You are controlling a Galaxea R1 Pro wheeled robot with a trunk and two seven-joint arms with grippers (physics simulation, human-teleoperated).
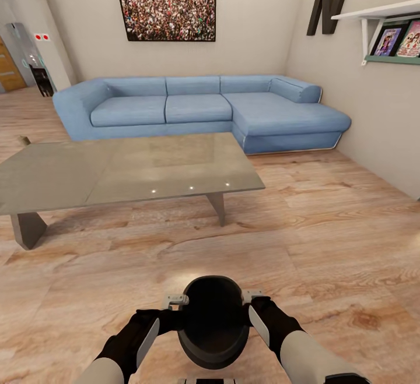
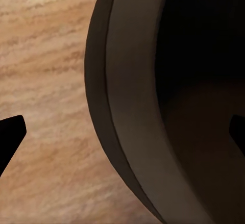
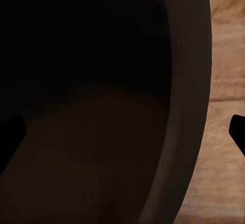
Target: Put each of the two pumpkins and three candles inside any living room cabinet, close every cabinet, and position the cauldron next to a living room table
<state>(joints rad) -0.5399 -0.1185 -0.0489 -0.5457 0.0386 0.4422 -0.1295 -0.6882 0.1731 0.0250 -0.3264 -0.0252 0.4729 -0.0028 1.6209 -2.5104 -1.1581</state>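
Note:
The black cauldron is right in front of me at the bottom centre of the head view, mouth up, over the wooden floor. My left gripper is at its left rim and my right gripper at its right rim. In the left wrist view the left gripper is open and straddles the cauldron's wall, one finger outside and one inside. The right gripper is likewise open across the cauldron's wall. The grey table stands ahead to the left, a stretch of floor away. Pumpkins, candles and cabinet are out of view.
A blue corner sofa runs along the back wall behind the table. The right wall carries a shelf with pictures. Bare wooden floor lies between me and the table and off to the right.

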